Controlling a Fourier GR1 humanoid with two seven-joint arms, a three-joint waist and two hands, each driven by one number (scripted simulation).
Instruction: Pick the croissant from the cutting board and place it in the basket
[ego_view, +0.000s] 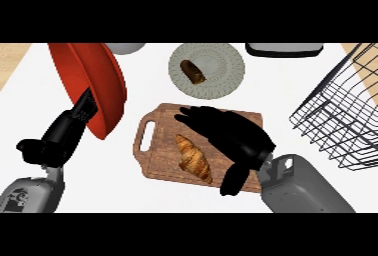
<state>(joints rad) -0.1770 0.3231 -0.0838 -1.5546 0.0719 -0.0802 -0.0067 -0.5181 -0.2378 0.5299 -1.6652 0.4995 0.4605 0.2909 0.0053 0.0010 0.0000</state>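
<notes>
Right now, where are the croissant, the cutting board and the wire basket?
croissant (194, 159), head view, on the middle of its golden crust.
cutting board (164, 150), head view, on bare wood left of the croissant.
wire basket (336, 107), head view, on its side wall of wires.

**Croissant on the cutting board, wire basket off to the right**

A golden-brown, crescent-shaped croissant (193, 157) lies flat on a brown wooden cutting board (159, 160) with a handle slot at its left end. The pastry runs lengthwise from upper left to lower right, left of the board's middle, ridged and darker along its edges. A dark wire basket (336, 112) with an open grid of thin bars stands tilted at the right edge, well apart from the board.
</notes>
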